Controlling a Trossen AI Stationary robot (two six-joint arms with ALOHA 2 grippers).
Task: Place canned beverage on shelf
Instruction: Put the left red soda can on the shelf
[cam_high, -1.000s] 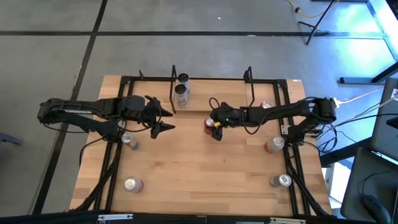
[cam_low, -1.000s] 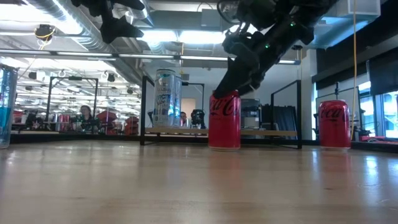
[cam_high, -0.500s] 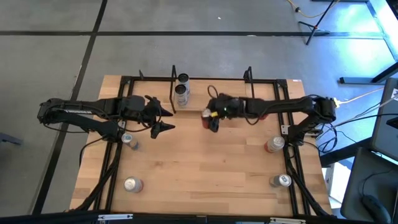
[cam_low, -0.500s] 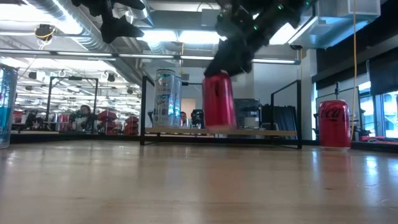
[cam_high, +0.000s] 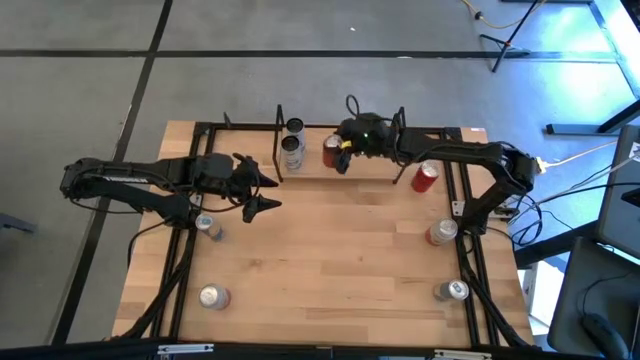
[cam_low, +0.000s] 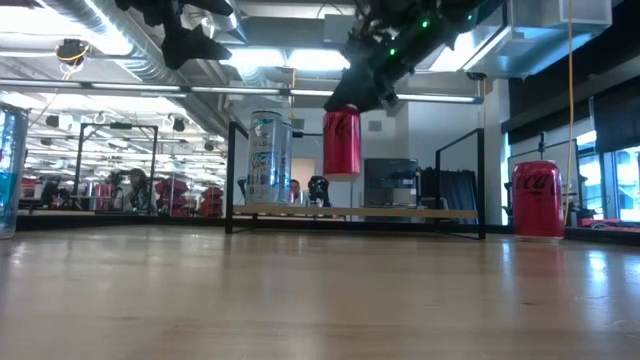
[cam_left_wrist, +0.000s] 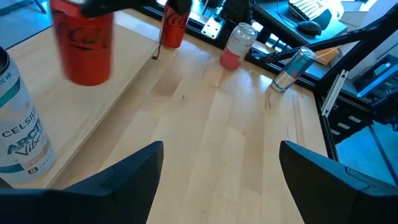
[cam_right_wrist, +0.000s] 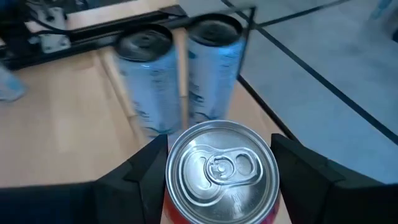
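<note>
My right gripper (cam_high: 343, 150) is shut on a red cola can (cam_low: 341, 143), which shows in the high view (cam_high: 332, 152) and the left wrist view (cam_left_wrist: 84, 43). The can hangs above the shelf's light wood board (cam_high: 370, 168), a little right of its left upright (cam_high: 278, 140). In the low view the can's bottom is clear of the board (cam_low: 410, 212). Two tall white-and-teal cans (cam_high: 291, 150) stand at the shelf's left end. My left gripper (cam_high: 262, 192) is open and empty above the table, left of the shelf. My right gripper pinches the red can's upper wall just under the rim (cam_right_wrist: 171, 186) between its two fingers (cam_right_wrist: 298, 168), one on each side. The fingers come from above, slanting down from the table's right. The can hangs upright, lifted clear of the board.
A second red can (cam_high: 424, 177) stands by the shelf's right upright (cam_high: 402, 135). Single cans stand near the left rail (cam_high: 209, 227), at the near left (cam_high: 213, 297), and at the right (cam_high: 441, 232) and near right (cam_high: 452, 290). Black rails run along both sides.
My right gripper has lifted the red can off the table and carried it toward the far edge. The can stood on the table in front of the shelf and now hangs upright above the shelf board.
</note>
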